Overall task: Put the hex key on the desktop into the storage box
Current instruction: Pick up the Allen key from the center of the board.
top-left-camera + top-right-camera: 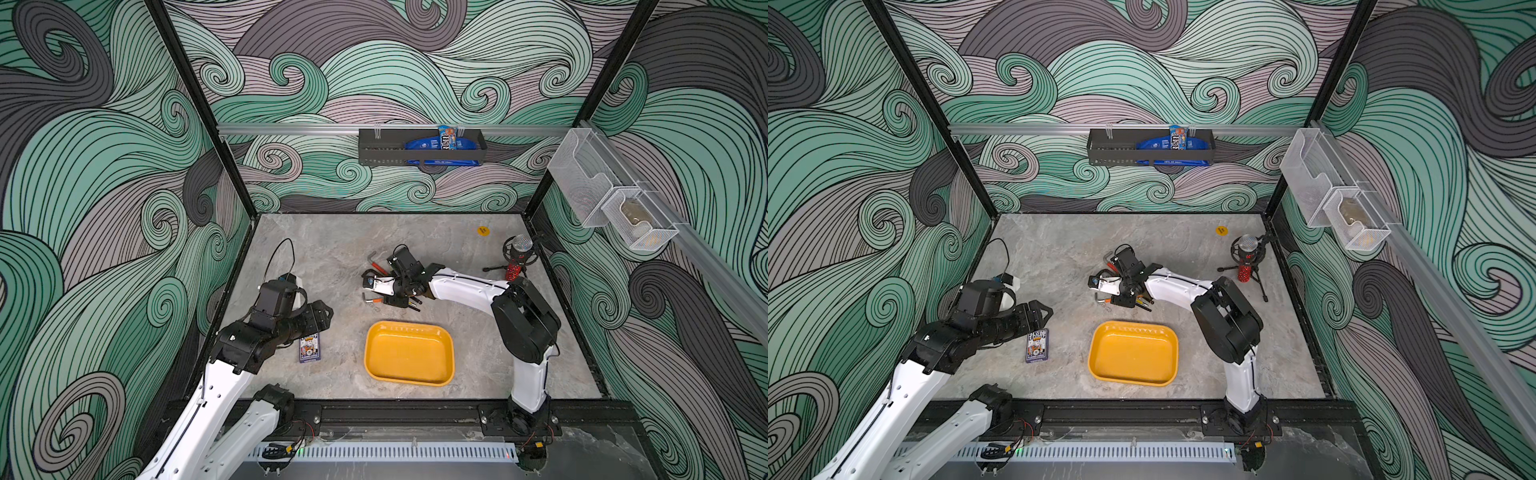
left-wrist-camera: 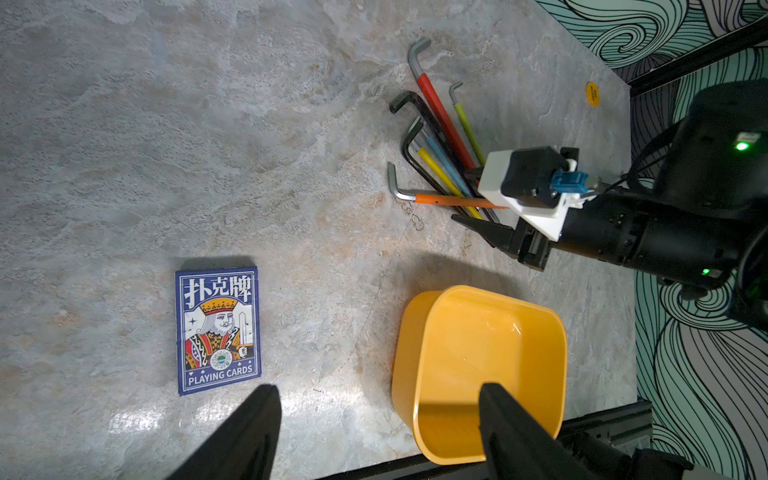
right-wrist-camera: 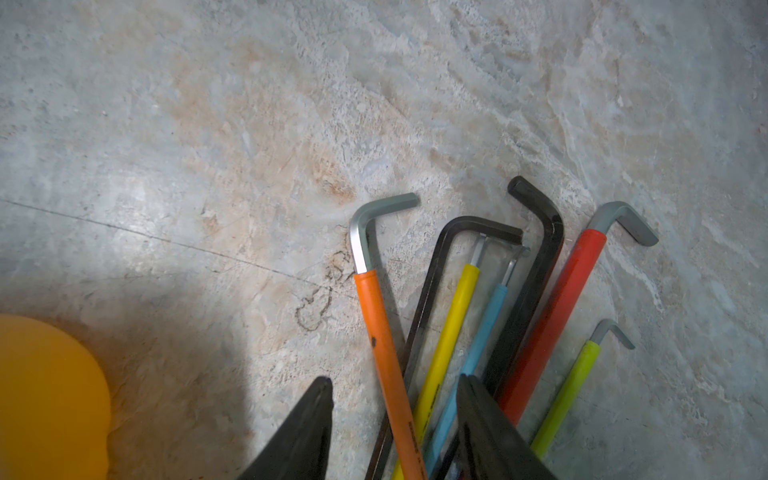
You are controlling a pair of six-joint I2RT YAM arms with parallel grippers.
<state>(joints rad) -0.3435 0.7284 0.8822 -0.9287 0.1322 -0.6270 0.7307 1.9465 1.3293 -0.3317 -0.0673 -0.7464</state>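
Note:
Several hex keys lie fanned out on the grey marbled desktop (image 1: 324, 257): an orange-sleeved hex key (image 3: 382, 332), yellow, blue, red (image 3: 557, 316) and lime (image 3: 569, 386) ones, and two black ones. My right gripper (image 3: 395, 379) is low over their long ends, open. The orange, yellow, blue and a thin black shaft run between its fingers, with a gap only beside the orange one. The yellow-orange storage box (image 1: 409, 353) sits empty nearer the front edge. My left gripper (image 2: 377, 387) hovers open and empty, to the left of the box (image 2: 478, 357).
A blue playing-card box (image 1: 308, 348) lies under my left arm. A red microphone on a tripod (image 1: 516, 257) stands at the back right, near a yellow sticker (image 1: 482, 230). A black wall basket (image 1: 422, 147) and white mesh bins (image 1: 615, 208) hang on the walls.

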